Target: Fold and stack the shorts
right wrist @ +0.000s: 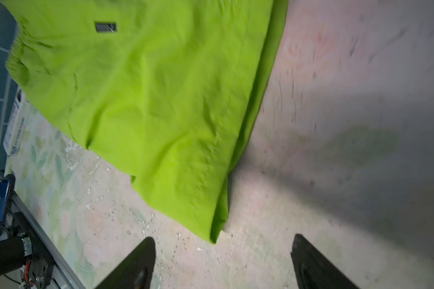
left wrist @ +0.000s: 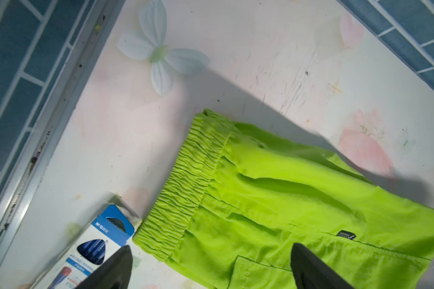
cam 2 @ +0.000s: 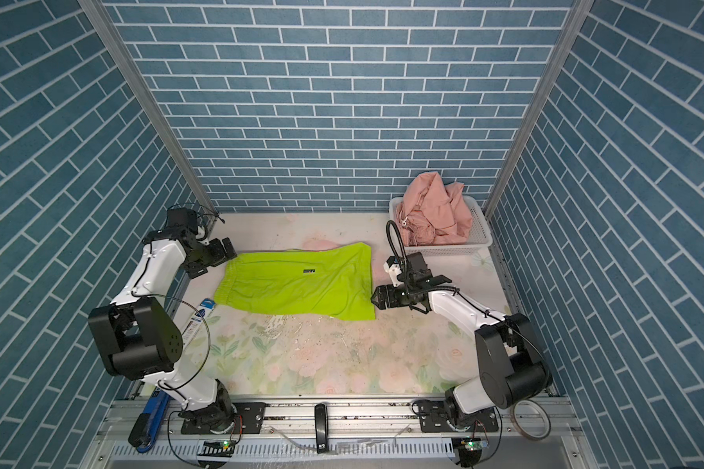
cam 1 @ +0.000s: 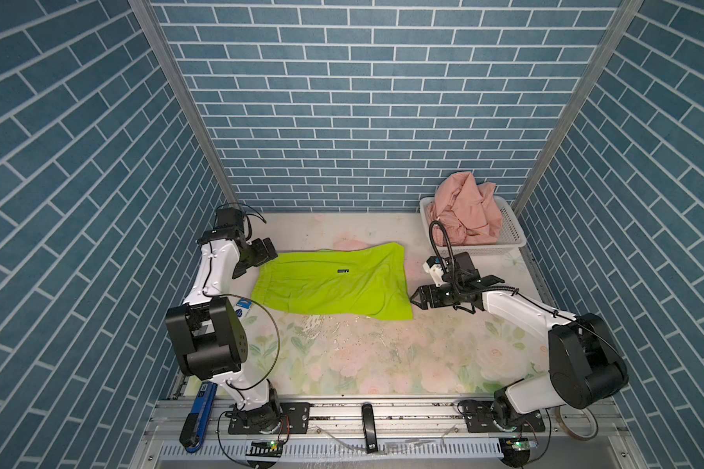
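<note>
Room: bare table [cam 1: 362, 357] at 6 o'clock of green shorts [cam 1: 330, 286].
Left gripper [cam 1: 269, 249]: 9 o'clock, at the waistband — released.
Right gripper [cam 1: 414, 300]: 3 o'clock, at the hem — released.

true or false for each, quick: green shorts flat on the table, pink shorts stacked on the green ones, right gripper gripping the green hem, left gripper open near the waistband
1. The green shorts lie flat on the table. True.
2. The pink shorts are stacked on the green ones. False: they sit crumpled in the white basket at the back.
3. The right gripper grips the green hem. False: its fingers stand apart with nothing between them, just off the corner of the cloth.
4. The left gripper is open near the waistband. True.
</note>
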